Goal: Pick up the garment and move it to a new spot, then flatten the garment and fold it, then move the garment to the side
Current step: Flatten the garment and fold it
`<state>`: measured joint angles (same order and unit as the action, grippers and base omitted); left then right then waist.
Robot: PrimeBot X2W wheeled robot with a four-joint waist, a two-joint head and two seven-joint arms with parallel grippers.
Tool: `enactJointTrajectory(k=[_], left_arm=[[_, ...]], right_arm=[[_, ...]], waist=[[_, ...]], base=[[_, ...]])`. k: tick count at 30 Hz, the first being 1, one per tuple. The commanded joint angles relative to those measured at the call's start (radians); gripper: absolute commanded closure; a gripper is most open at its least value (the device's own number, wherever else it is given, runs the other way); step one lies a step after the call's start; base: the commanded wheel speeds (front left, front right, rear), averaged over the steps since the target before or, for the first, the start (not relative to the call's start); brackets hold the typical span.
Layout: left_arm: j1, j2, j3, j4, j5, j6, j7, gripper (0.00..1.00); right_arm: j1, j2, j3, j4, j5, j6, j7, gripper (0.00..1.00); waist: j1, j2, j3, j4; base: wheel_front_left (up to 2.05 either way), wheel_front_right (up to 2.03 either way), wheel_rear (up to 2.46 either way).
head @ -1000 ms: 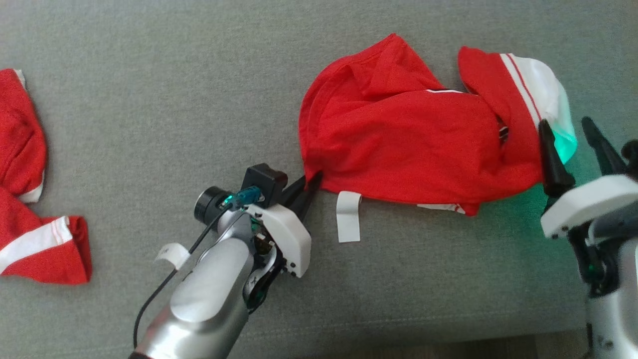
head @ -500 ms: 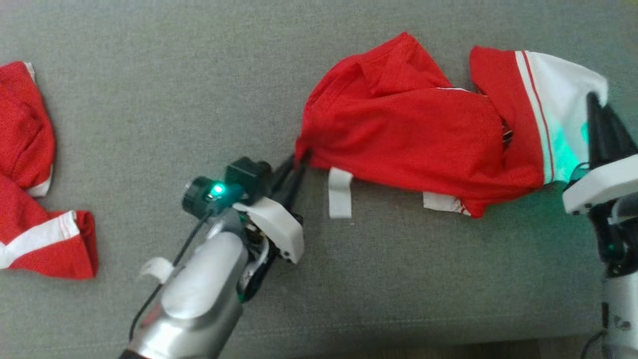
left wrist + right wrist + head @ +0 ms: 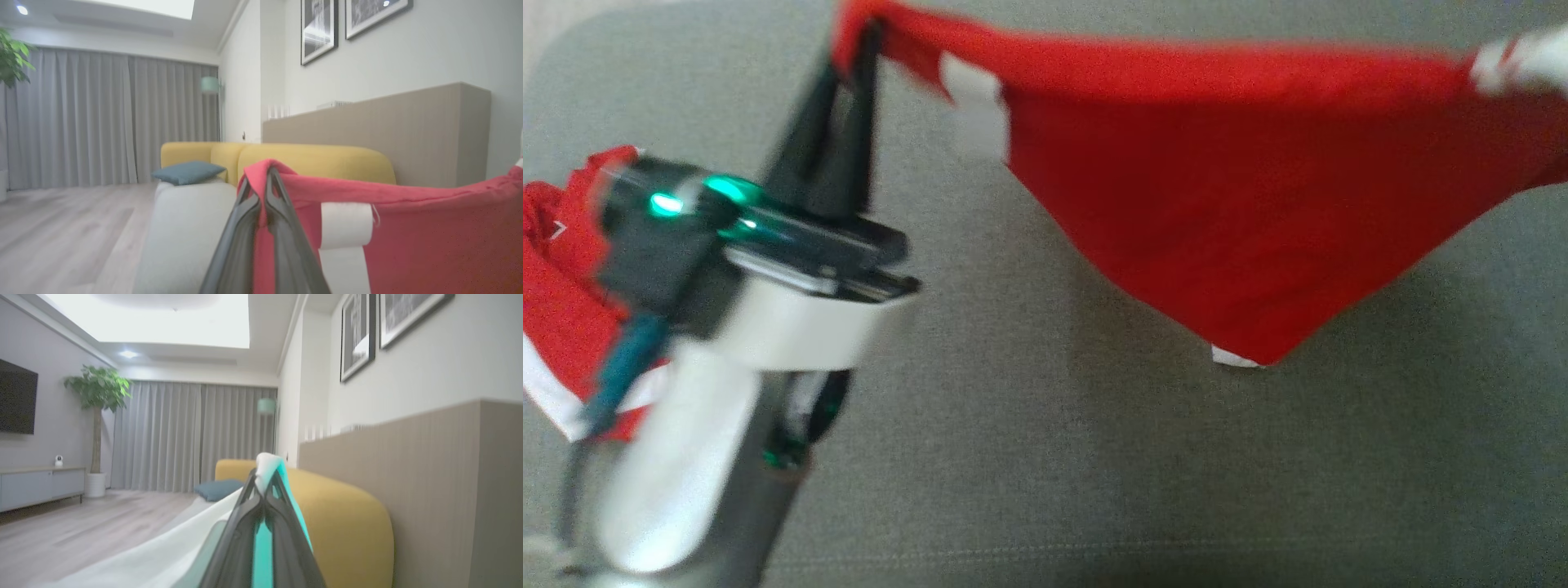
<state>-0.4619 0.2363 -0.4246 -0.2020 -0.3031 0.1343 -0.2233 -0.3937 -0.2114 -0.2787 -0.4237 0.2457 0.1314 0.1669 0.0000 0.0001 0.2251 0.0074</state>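
Observation:
The red garment (image 3: 1225, 196) with white trim hangs stretched in the air above the grey sofa seat (image 3: 1029, 457), sagging to a point in its middle. My left gripper (image 3: 854, 49) is shut on its red left corner, also seen in the left wrist view as the gripper (image 3: 264, 181) pinching red cloth (image 3: 429, 237) beside a white label (image 3: 345, 224). In the right wrist view my right gripper (image 3: 265, 473) is shut on the garment's white edge (image 3: 171, 551). That white end (image 3: 1523, 57) reaches the head view's right edge.
A second red and white garment (image 3: 560, 310) lies on the seat at the left, partly behind my left arm. Yellow sofa backrest (image 3: 318, 161) and a blue cushion (image 3: 188, 171) stand beyond; a tan wall panel (image 3: 429, 477) runs along the right.
My right gripper closed on the white edge. Both grippers then lifted the garment off the seat and pulled it taut between them. The head view has shifted.

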Motion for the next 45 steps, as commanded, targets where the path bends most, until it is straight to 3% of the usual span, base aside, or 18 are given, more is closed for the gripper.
enactJointTrajectory(k=[1, 9, 17, 25, 30, 35, 45], left_arm=[[-0.076, 0.050, 0.065, -0.104, 0.014, 0.010, 0.031, 1.00], [-0.196, 0.116, 0.117, -0.273, 0.019, 0.004, 0.169, 1.00], [-0.279, 0.093, 0.112, -0.163, -0.065, -0.032, 0.221, 1.00], [-0.476, 0.022, 0.138, 0.261, -0.147, -0.113, 0.093, 1.00], [-0.664, -0.012, 0.176, 0.552, -0.153, -0.155, -0.014, 1.00], [-0.789, -0.029, 0.213, 0.781, -0.131, -0.192, -0.037, 1.00], [-0.736, -0.095, 0.204, 1.275, -0.134, -0.216, -0.038, 1.00]], right_arm=[[-0.070, -0.038, 0.001, -0.079, 0.006, -0.001, 0.022, 1.00], [-0.206, -0.081, -0.023, -0.157, 0.026, -0.001, 0.105, 1.00], [-0.281, -0.104, 0.053, -0.040, 0.055, -0.001, 0.144, 1.00], [-0.548, -0.097, 0.222, 0.337, 0.121, -0.001, 0.043, 1.00], [-0.776, -0.077, 0.341, 0.603, 0.091, -0.001, -0.148, 1.00], [-0.927, -0.023, 0.460, 0.880, 0.077, -0.001, -0.318, 1.00], [-0.870, 0.097, 0.637, 1.386, 0.192, -0.001, -0.366, 1.00]], waist=[[0.0000, -0.0001, -0.030, 0.019], [0.0000, -0.0001, -0.067, 0.034], [0.0000, -0.0001, -0.045, 0.042], [0.0000, -0.0001, 0.029, 0.031], [0.0000, -0.0001, 0.054, 0.017], [0.0000, -0.0001, 0.087, -0.013], [0.0000, -0.0001, 0.169, -0.032]], base=[[0.00, 0.00, 0.00], [0.00, 0.00, 0.00], [0.00, 0.00, 0.00], [0.00, 0.00, 0.00], [0.00, 0.00, 0.00], [0.00, 0.00, 0.00], [0.00, 0.00, 0.00]])
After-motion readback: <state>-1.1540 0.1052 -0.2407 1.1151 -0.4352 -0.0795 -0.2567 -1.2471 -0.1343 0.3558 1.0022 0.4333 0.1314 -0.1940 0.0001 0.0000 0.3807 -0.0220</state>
